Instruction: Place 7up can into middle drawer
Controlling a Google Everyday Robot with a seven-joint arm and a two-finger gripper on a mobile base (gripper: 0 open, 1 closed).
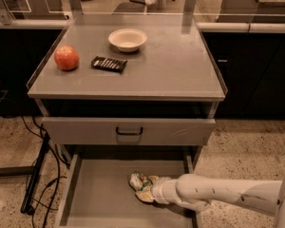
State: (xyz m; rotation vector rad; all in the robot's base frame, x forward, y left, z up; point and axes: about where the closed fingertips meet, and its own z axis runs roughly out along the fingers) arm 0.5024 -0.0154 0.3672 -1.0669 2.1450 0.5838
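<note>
The 7up can (137, 180), small, dented, silvery-white with green print, lies low over the floor of the open middle drawer (97, 194), right of its centre. My gripper (145, 189) reaches in from the right on a white arm (218, 194) and sits right against the can, its yellowish fingers around the can's right side. Whether the can rests on the drawer floor I cannot tell.
Above the open drawer is a grey drawer front with a black loop handle (129, 131). On the cabinet top (180, 65) sit a red apple (66, 57), a dark flat packet (109, 63) and a white bowl (127, 39). Black cables (35, 175) hang at the left.
</note>
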